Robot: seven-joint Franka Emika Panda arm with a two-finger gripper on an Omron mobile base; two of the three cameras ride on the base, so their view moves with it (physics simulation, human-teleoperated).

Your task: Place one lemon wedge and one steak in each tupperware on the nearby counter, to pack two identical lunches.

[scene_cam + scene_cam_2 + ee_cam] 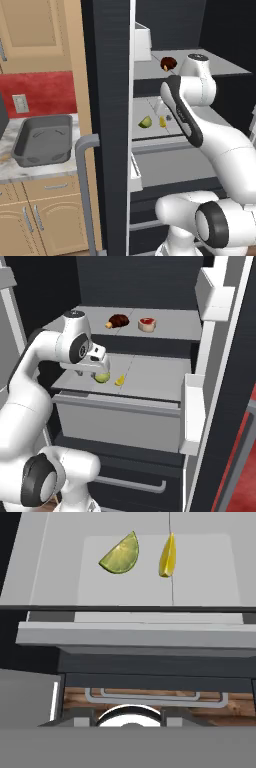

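Note:
Two wedges lie side by side on the middle shelf of the open fridge: a green one (145,122) (102,377) (120,554) and a yellow lemon wedge (162,121) (120,380) (167,556). On the shelf above sit a red steak (147,324) and a dark brown steak (118,321) (168,63). My gripper (100,372) hovers in front of the shelf, short of the wedges; its fingers are open, and nothing shows in them. A grey tupperware (42,140) stands empty on the marbled counter (15,170) to the left.
The dark fridge door (107,125) with its metal handle (85,190) stands open between the shelves and the counter. White door bins (192,411) jut out on the right. A grey drawer front (117,421) sits below the wedge shelf.

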